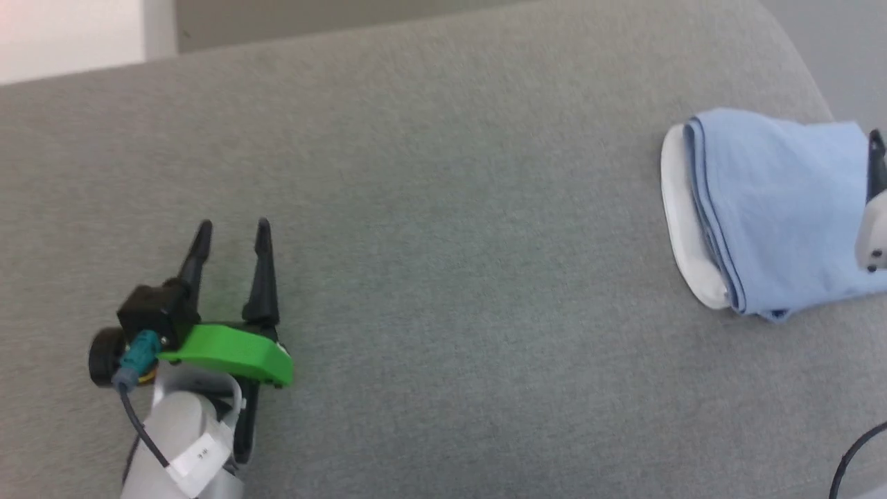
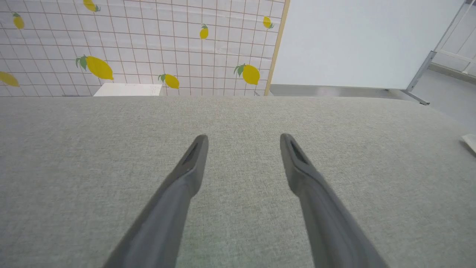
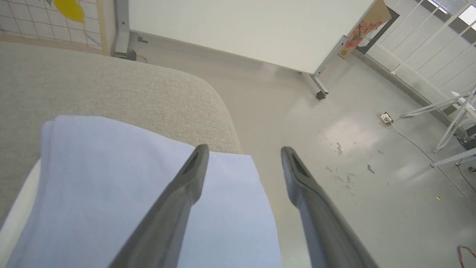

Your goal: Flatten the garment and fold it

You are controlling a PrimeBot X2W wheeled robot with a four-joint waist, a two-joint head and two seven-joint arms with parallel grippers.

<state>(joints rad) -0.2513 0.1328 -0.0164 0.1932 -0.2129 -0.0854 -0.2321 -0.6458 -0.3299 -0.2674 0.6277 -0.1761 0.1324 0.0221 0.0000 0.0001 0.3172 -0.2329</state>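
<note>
A: How are the hands seen?

B: The left hand (image 1: 232, 229) is held spread and empty above bare worktop (image 1: 443, 277); the right hand (image 3: 244, 149) is likewise spread, with nothing pinched, and is poised over the shirt (image 3: 111, 178); whether it is touched cannot be told.

A: And where is the shirt found?

B: At the worktop's right end, near the rounded corner; it is laid in a folded stack on a white tray (image 1: 682, 229), well apart from the left hand.

A: How is it judged to handle?

B: As soft, light and limp; the layers are likely to slide and sag once lifted; a pinch at the stacked fold edge, taken through every layer, is advised; support from the second hand would be wanted so that it is kept flat.
</note>
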